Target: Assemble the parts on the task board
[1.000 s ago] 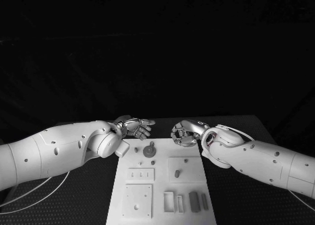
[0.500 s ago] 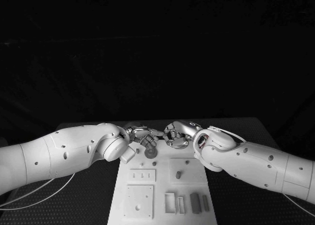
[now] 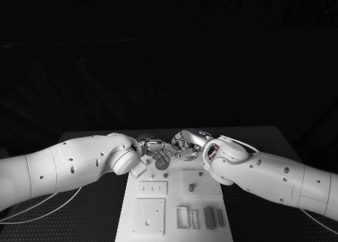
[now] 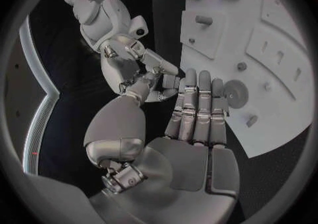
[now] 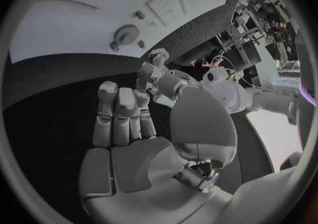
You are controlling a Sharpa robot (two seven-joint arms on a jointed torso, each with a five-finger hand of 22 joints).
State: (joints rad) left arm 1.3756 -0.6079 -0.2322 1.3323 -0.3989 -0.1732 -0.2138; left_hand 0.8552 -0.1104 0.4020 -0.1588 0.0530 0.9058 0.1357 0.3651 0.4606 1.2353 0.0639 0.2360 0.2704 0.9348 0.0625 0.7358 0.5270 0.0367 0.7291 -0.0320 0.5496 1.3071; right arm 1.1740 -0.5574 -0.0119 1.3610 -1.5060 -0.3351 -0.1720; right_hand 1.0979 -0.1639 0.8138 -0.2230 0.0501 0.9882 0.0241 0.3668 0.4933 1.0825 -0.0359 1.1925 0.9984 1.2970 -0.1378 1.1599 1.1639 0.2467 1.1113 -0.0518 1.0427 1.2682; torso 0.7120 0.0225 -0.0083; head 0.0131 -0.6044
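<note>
Task board (image 3: 169, 222): white plate lying lengthwise mid-desk, far end under the two robot hands; recessed panels, small pegs and slots across it.
Round part (image 3: 162, 162): grey disc with a centre knob, seated near the board's far end, just below and between both robot hands; also seen in the left wrist view (image 4: 236, 94) just past the fingertips, apart from them, and in the right wrist view (image 5: 125, 35).
Left robot hand (image 3: 155, 147): above the board's far end, fingers extended side by side, palm flat, holding nothing; close to the right robot hand, contact between them not discernible.
Right robot hand (image 3: 189, 144): above the board's far end, right of the disc, fingers curled and grouped, thumb set apart, nothing in its grasp.
Change: from a second ago, both arms drawn inward, the gap between the hands closed; left hand moved from beyond the board's corner to over its far end; disc in the same spot.
Near end of the board: two dark upright blocks (image 3: 209, 217) beside pale rectangular frames (image 3: 182, 217); a short peg (image 3: 190, 187) standing in the right-hand panel.
Desk (image 3: 81, 212): black, textured; thin cable looping at the left arm's underside.
In the way: bulky wrists of both arms covering the board's far corners in the head view.
</note>
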